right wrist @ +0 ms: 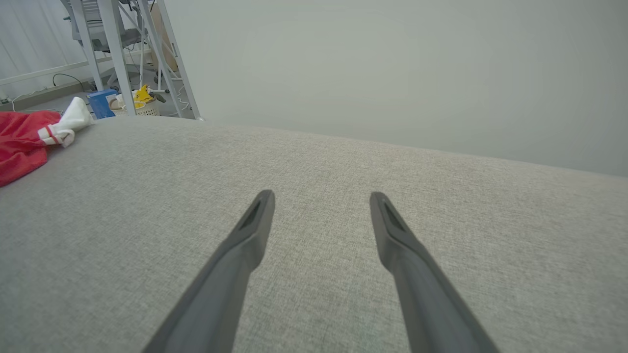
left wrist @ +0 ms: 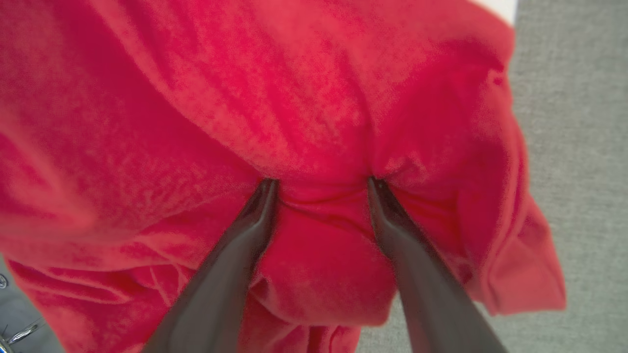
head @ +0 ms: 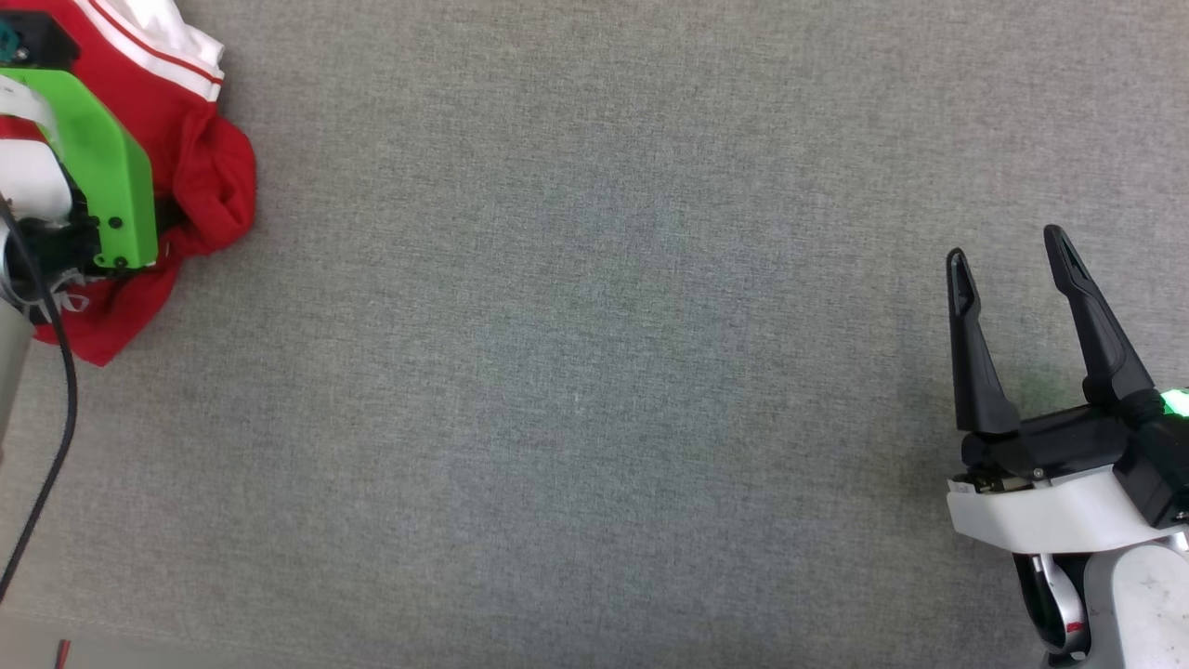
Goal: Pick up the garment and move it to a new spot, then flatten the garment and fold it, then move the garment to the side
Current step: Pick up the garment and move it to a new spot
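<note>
Left wrist view is putting me right on top of the garment [left wrist: 314,98]. The left gripper [left wrist: 321,182] is reaching into it with its two dark fingers [left wrist: 230,274] spread apart. Both tips are digging into the red cloth, and a small ridge of fabric is bunching between them without being pinched. In the head view this arm is coming in at the upper left corner. Its green wrist bracket [head: 107,172] and white forearm [head: 32,181] are covering part of the garment, and a black cable [head: 56,409] is trailing down the left edge. The right gripper [head: 1006,246] is sitting at the lower right, well apart from the garment, with its fingers pointing up the view and standing wide around nothing.

The cloth facing me is plain red. A white sleeve [head: 176,42] with a thin red stripe is showing at the top.

The garment is lying crumpled at the far left of the grey woven surface [head: 594,372]. In the right wrist view I am looking past that surface's far edge to a pale wall [right wrist: 392,63]. At the upper left are white metal frame legs [right wrist: 115,54], with a blue container [right wrist: 102,103] and a pale basket [right wrist: 147,109] holding something yellow at their foot.
</note>
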You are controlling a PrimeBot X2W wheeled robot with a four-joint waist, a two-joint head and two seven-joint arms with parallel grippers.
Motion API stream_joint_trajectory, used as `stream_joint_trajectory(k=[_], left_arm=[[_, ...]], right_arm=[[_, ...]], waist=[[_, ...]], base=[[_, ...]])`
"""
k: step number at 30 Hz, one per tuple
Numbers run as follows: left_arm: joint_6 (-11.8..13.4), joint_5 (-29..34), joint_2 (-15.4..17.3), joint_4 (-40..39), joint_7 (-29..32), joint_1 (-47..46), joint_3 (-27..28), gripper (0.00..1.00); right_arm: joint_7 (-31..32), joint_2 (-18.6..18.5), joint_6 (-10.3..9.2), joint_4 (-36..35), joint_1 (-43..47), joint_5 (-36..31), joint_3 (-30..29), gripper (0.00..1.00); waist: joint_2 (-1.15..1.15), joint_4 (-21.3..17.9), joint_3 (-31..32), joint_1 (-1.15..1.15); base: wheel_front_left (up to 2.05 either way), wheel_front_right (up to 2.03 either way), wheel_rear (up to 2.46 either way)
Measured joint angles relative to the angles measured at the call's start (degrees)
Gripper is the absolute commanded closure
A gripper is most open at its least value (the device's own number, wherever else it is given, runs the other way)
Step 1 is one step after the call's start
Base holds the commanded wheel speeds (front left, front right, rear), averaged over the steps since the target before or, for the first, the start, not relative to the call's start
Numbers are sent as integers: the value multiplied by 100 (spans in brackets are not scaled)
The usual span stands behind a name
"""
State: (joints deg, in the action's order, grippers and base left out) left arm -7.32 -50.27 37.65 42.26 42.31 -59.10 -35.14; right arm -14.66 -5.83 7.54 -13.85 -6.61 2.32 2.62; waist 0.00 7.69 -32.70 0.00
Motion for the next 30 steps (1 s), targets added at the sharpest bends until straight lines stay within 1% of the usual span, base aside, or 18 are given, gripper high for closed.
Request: stream_joint_trajectory(k=[1, 3, 6, 9, 14, 21, 26, 30], left_arm=[[0, -3, -13, 9, -74, 1, -63, 100], [0, -16, -18, -8, -249, -7, -221, 100], [0, 149, 67, -116, -604, -27, -675, 100], [-1, 53, 157, -279, -940, -42, -922, 100], [-1, 37, 475, -798, -1454, -393, -1441, 100], [-2, 25, 688, -1586, -1983, -895, -2093, 100], [-2, 24, 662, -1992, -2237, -1171, -2528, 100], [-2, 27, 368, -2226, -2430, -1337, -2908, 100]], right_arm=[[0, 4, 0, 10, 0, 11, -10, 0], [0, 23, 0, 44, 1, 60, -45, 0], [0, 57, 0, 127, 6, 142, -62, 0], [0, 124, 0, 221, 64, 233, -77, 0], [0, 214, 0, 359, 219, 311, -59, 0], [-1, 283, 0, 460, 401, 426, -125, 0], [-4, 302, 0, 492, 452, 671, -222, 0], [-7, 303, 0, 502, 474, 777, -298, 0]], waist=[[0, 1, 28, 0], [0, 10, 101, 0], [0, 31, 262, 0], [0, 58, 471, 0], [0, 111, 888, 0], [0, 110, 1441, 0], [0, -50, 1685, 0], [0, -306, 1776, 0]], base=[[0, 0, 0], [0, 0, 0], [0, 0, 0], [0, 0, 0], [0, 0, 0], [0, 0, 0], [0, 0, 0], [0, 0, 0]])
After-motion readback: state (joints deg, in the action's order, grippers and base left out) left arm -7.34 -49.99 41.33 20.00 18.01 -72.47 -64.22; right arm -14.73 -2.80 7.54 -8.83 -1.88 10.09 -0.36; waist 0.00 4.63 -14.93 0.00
